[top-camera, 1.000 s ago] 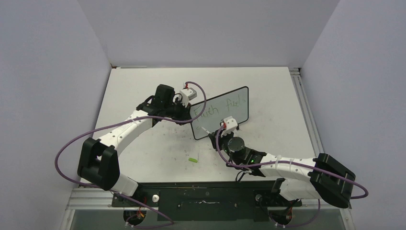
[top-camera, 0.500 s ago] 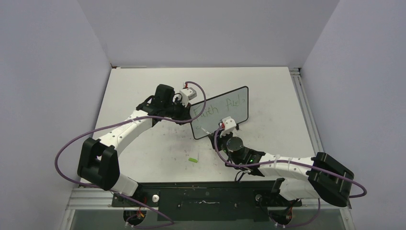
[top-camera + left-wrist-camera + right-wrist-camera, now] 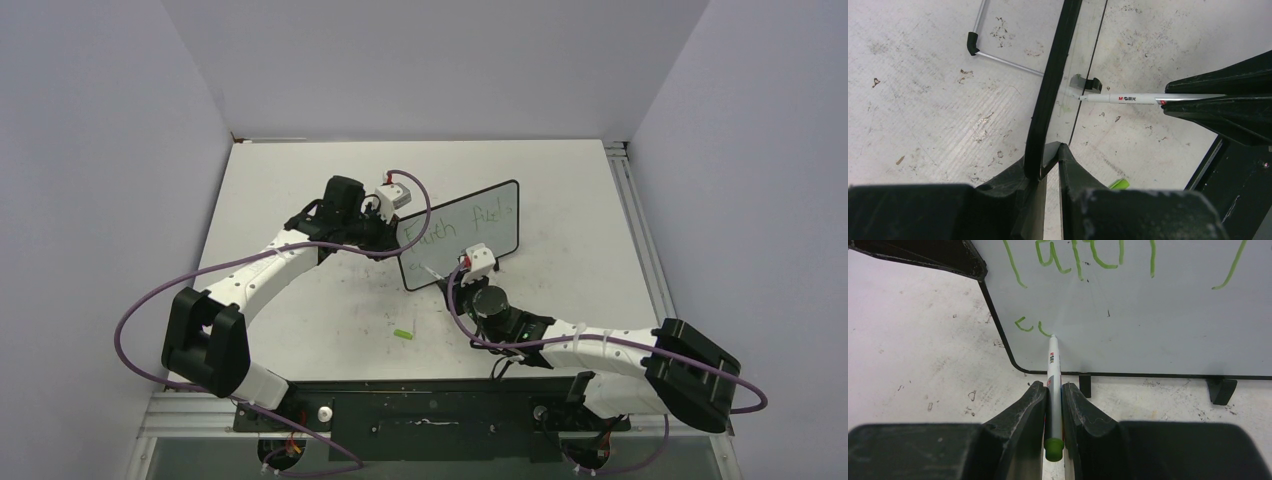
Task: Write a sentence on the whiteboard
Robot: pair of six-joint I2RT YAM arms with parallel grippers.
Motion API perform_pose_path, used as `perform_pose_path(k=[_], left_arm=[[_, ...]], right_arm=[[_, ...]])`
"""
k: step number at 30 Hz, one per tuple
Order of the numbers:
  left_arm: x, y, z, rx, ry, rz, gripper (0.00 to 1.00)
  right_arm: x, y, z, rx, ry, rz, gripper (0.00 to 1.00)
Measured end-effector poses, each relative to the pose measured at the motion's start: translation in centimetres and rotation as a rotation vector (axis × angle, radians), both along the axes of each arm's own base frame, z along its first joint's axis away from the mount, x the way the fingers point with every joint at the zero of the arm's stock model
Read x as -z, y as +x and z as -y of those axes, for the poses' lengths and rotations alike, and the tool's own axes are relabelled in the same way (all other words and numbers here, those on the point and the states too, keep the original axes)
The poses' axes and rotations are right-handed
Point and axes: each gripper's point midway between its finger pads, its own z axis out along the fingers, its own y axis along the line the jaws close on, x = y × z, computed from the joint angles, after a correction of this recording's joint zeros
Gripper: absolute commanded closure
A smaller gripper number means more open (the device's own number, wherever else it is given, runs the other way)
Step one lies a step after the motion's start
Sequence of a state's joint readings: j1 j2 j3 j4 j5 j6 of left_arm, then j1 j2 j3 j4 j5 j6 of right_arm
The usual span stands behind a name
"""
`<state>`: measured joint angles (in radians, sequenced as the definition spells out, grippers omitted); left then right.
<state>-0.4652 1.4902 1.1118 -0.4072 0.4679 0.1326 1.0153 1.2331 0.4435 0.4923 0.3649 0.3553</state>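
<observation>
Your right gripper [image 3: 1053, 390] is clamped on the white marker [image 3: 1052, 362]. Its tip touches the whiteboard [image 3: 1158, 330] just ahead of the fingers, at the short lower line of the sentence [image 3: 1024, 327]. Your left gripper [image 3: 1048, 152] pinches the board's black frame edge tightly between its fingers.

Plain pale lilac walls [image 3: 100, 150] close in a scuffed, stained white tabletop [image 3: 300, 180] on the left, far and right. A metal rail [image 3: 638, 240] lines its right edge.
</observation>
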Motion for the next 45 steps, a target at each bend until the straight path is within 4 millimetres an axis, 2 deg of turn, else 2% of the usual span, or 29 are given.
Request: perform_pose_path(k=[14,38,41,45], left_arm=[[0.0,0.0,0.0,0.000,0.000,0.001,1.00],[0.0,0.0,0.0,0.001,0.000,0.002,1.00],[-0.1,0.0,0.0,0.002,0.000,0.002,1.00],[-0.1,0.0,0.0,0.002,0.000,0.002,1.00]], right_arm=[[-1.4,0.5,-0.1,0.013,0.001,0.035,0.95],[-2.0,0.1,-1.4,-0.035,0.012,0.039,0.95],[-2.9,0.1,-1.1,-0.027,0.024,0.057,0.95],[-5.2,0.2,-0.3,-0.005,0.064,0.100,0.95]])
